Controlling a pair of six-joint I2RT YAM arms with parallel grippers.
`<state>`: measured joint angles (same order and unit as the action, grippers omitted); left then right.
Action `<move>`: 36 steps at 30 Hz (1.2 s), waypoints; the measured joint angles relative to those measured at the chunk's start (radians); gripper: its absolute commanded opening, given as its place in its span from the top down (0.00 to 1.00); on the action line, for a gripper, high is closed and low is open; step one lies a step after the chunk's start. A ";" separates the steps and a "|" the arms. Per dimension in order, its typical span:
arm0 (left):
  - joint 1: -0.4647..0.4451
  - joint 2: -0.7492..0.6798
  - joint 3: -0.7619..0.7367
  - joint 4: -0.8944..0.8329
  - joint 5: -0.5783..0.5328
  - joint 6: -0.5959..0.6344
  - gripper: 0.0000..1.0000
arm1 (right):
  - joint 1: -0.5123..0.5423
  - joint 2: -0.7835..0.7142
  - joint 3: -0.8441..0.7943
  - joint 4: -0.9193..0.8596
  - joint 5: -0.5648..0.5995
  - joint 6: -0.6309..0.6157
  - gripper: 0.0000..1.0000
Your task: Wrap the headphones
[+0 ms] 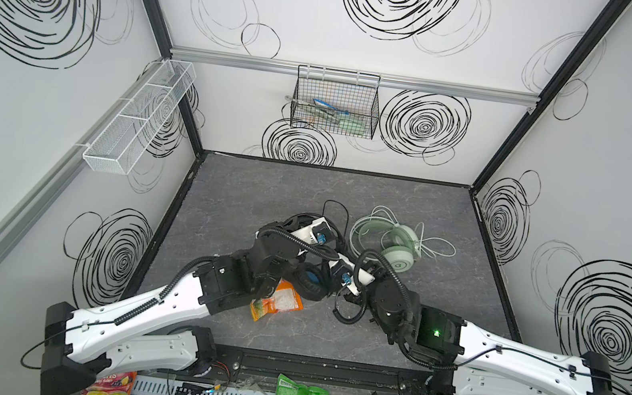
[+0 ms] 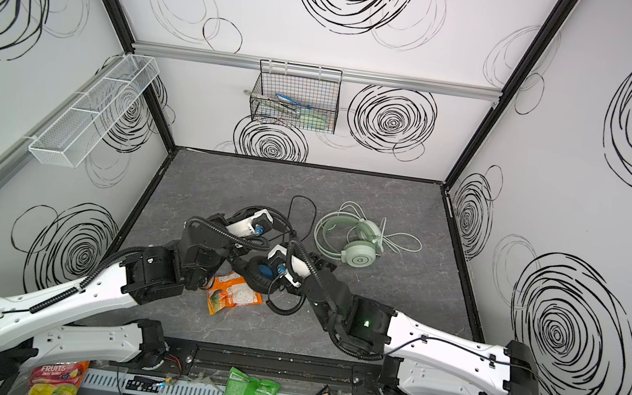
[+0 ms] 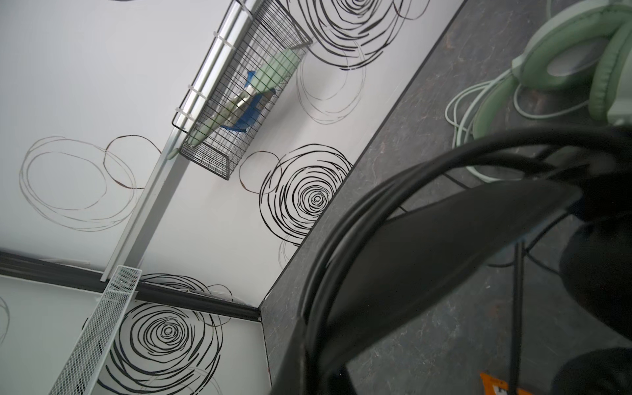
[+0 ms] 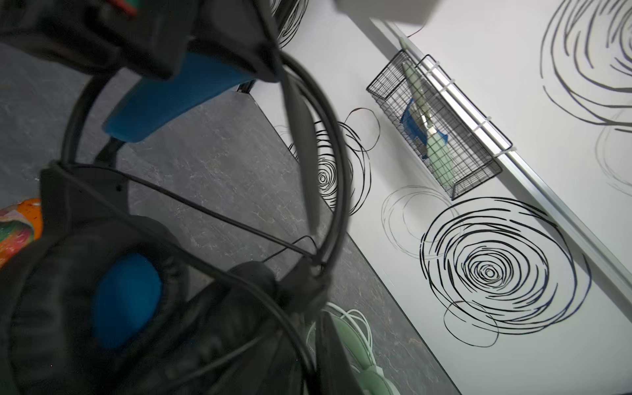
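Shut tight at the left gripper (image 1: 336, 238), buried among the black headset's (image 1: 308, 283) thin wire band and glossy cable; cannot tell what is pinched. Cannot tell open or closed at the right gripper (image 1: 324, 262), beside the padded blue-lined earcup. Beyond both fingertips, apart, lying flat: matte mint-green headset (image 1: 400, 240), round cups, looped whitish cable.

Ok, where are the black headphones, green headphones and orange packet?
black headphones (image 4: 126, 301): right wrist view, blue earcup pad
green headphones (image 1: 401, 262): a top view, earcup shell
orange packet (image 1: 284, 303): a top view, pale middle panel
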<state>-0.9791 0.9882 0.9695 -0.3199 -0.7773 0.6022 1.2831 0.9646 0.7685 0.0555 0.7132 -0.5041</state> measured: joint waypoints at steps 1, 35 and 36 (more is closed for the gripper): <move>0.000 0.000 0.005 -0.044 0.009 -0.001 1.00 | -0.024 -0.034 -0.009 0.008 -0.009 0.011 0.85; 0.053 -0.174 0.092 -0.216 0.484 -0.287 1.00 | -0.395 -0.183 -0.108 0.124 -0.385 0.259 0.85; 0.055 -0.179 0.094 -0.216 0.504 -0.295 1.00 | -0.398 -0.183 -0.112 0.137 -0.394 0.261 0.84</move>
<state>-0.9241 0.8093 1.0634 -0.5362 -0.2737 0.3069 0.8848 0.7815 0.6567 0.1921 0.3187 -0.2432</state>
